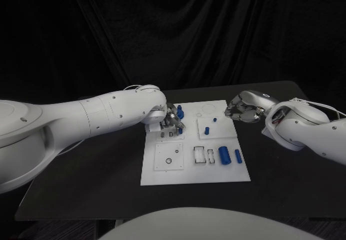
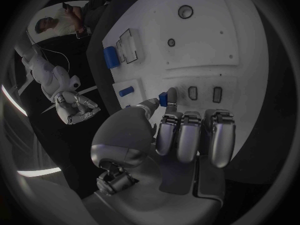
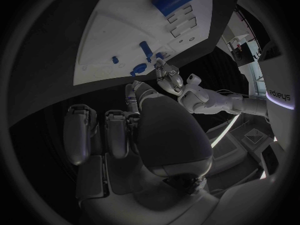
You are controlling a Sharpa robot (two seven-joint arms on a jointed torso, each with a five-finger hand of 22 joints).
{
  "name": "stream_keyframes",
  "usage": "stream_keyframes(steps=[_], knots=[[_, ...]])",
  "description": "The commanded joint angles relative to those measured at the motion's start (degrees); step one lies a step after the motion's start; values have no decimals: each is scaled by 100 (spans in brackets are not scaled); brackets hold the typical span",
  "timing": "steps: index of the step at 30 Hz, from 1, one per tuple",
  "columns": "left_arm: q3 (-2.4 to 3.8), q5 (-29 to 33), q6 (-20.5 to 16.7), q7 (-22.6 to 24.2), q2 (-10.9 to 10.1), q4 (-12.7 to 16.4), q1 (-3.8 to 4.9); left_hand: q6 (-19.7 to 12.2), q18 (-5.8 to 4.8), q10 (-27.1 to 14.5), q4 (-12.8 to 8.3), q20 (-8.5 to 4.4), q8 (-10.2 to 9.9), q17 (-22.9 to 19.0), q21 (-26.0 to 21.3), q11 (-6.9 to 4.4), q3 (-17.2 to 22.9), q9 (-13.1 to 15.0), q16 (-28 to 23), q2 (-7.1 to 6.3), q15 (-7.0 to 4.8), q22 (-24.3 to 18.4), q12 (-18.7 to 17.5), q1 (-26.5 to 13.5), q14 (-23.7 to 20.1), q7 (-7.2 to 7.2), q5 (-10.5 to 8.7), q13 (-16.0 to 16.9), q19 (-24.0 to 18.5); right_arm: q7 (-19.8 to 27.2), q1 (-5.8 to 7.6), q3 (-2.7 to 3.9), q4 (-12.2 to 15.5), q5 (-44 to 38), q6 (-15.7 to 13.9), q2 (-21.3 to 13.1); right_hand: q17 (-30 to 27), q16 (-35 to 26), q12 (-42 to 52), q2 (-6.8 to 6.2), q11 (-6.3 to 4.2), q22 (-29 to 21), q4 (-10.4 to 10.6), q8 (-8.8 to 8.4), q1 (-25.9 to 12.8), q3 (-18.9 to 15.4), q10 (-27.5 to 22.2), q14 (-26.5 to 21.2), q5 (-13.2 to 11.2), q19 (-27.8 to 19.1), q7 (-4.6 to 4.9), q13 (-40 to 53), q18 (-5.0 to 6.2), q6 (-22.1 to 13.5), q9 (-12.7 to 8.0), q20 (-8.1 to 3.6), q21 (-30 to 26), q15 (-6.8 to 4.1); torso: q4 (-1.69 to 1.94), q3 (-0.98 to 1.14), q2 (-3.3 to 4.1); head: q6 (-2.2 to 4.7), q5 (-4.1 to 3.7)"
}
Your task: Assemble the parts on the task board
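Over the board's [image 1: 194, 172] far left corner, the left hand [image 1: 169, 121] pinches a small blue part [image 2: 163, 99] between thumb and a fingertip, its other fingers [image 2: 187, 135] curled together beneath. It holds the part just to the right of two small slots [image 2: 204, 93] in the board, likely so the piece can be lined up and pressed into one of them. The right hand [image 1: 244, 111] hovers off the board's far right edge, fingers curled in on nothing, probably parked there to stay clear. Other blue parts are spread over the board: two cylinders [image 1: 231, 155] lie side by side near its right edge, and short pegs [image 1: 207, 131] stand upright farther back, seemingly already seated. The board lies flat in the middle of a black desk [image 1: 86, 190], with dark curtains [image 1: 216, 40] hanging behind it.
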Motion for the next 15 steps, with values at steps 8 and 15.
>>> stream_keyframes(steps=[8,15], knots=[[5,-19,64,114,20,-20,-33,-75,-84,615,-246,-85,76,1509,9,-70,453,380,-24,-101,-74,1246,20,58,605,-18,343,1508,-19,-161,-13,5,13,-9,86,-5,811,-26,-52,38,-33,1182,9,-27,-18,27,395,464,36,156,-9,1230,98,-35,11,-36,-41,-33,-3,-2,6,0,-12],[5,-19,73,100,-1,-6,-49,-73,-91,615,-437,-123,96,1509,7,-86,797,611,-24,-190,-93,1251,20,8,605,-31,581,1508,-1,-175,-13,5,14,-9,108,-7,810,-26,-64,40,-33,1180,6,-26,-14,30,379,464,39,153,-10,1207,101,-32,14,-37,-49,-34,-2,-4,5,0,-12]])
